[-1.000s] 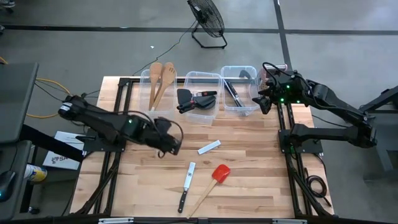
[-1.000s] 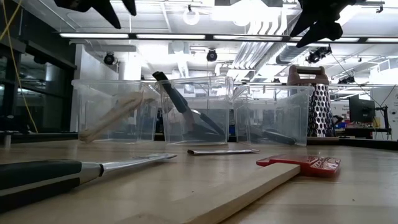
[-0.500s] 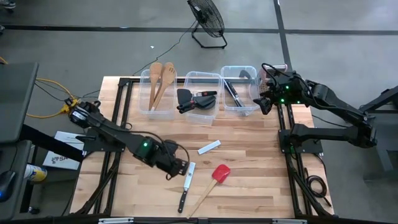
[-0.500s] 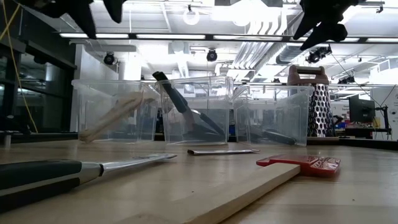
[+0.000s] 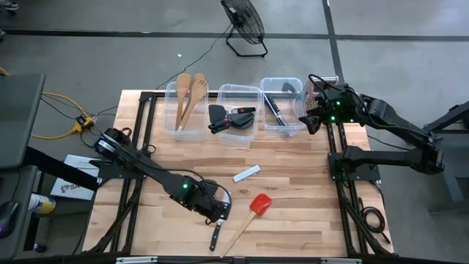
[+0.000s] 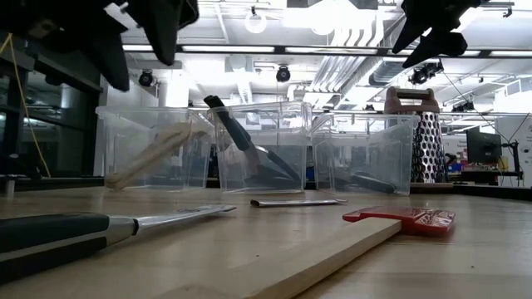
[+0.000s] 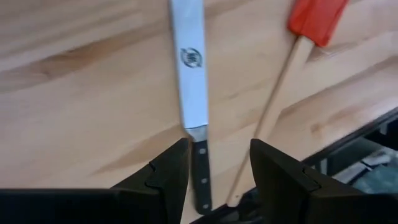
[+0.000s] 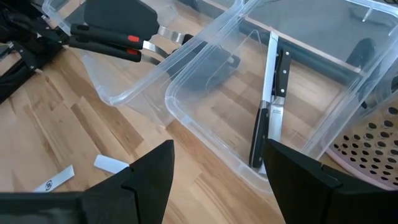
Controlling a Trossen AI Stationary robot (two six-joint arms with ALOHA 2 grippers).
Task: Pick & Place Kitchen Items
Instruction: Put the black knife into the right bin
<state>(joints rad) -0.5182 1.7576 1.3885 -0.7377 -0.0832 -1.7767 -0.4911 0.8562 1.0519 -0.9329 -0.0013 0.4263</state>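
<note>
Even, bright overhead light falls on the counter [image 5: 293, 191] in the high view, with only soft, short shadows. In the low view, ceiling strip lights [image 6: 249, 48] across the top of the frame glare white, and the arms read as black silhouettes against them. The near knife [image 6: 83, 231] at lower left is blurred. The left wrist view is soft throughout.

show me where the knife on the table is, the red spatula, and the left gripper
knife [image 7: 191, 74], left wrist view, on the middle of the blade.
red spatula [image 5: 259, 203], high view, on the red head.
left gripper [image 7: 219, 163], left wrist view, in the gap between its open fingertips, over the knife's handle.
</note>
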